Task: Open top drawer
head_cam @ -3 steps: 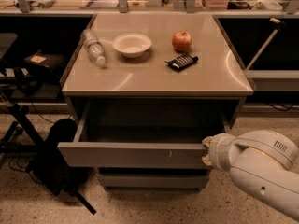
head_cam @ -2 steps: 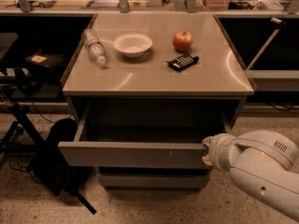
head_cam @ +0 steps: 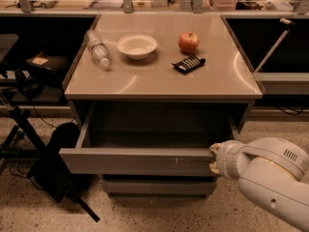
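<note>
The top drawer (head_cam: 137,161) is a wide grey metal drawer with a flat handle-less front and small pale scuffs right of centre. It stands pulled out well past the cabinet, and its inside looks empty. My gripper (head_cam: 215,158) is at the right end of the drawer front, level with its top edge. The white arm (head_cam: 268,178) reaches in from the lower right and covers that corner.
On the cabinet top (head_cam: 159,76) lie a plastic bottle (head_cam: 98,49), a white bowl (head_cam: 137,46), a red apple (head_cam: 188,42) and a dark snack packet (head_cam: 188,63). A lower drawer front (head_cam: 157,185) shows below. A black bag (head_cam: 55,163) and stand legs sit on the floor at left.
The drawer has stayed where it was, with the gripper staying at its right end.
</note>
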Robot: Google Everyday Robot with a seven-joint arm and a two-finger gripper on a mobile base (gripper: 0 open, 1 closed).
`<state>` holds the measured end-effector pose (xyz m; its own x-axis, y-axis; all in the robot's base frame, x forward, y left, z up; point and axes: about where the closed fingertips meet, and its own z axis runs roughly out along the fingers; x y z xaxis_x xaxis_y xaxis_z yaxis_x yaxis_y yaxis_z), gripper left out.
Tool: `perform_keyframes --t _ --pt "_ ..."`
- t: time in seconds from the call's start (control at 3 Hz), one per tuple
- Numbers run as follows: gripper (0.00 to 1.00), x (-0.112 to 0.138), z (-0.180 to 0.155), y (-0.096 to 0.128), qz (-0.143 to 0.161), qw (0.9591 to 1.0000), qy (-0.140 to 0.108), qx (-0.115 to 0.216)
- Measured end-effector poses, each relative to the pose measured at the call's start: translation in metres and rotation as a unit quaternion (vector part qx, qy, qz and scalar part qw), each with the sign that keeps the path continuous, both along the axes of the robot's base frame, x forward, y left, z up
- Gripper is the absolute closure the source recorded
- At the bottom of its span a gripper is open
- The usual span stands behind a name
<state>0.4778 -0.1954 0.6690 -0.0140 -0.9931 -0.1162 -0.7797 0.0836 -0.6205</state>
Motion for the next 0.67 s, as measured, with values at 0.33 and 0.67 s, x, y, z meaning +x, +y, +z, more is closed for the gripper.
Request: perform_keyframes --t 0.33,0.67 --pt "1.0 -0.0051 0.0003 -0.0009 -0.002 1.0 -0.001 -0.001" --pt "1.0 -0.0054 0.0003 -0.0001 -0.002 1.0 -0.002 -0.001"
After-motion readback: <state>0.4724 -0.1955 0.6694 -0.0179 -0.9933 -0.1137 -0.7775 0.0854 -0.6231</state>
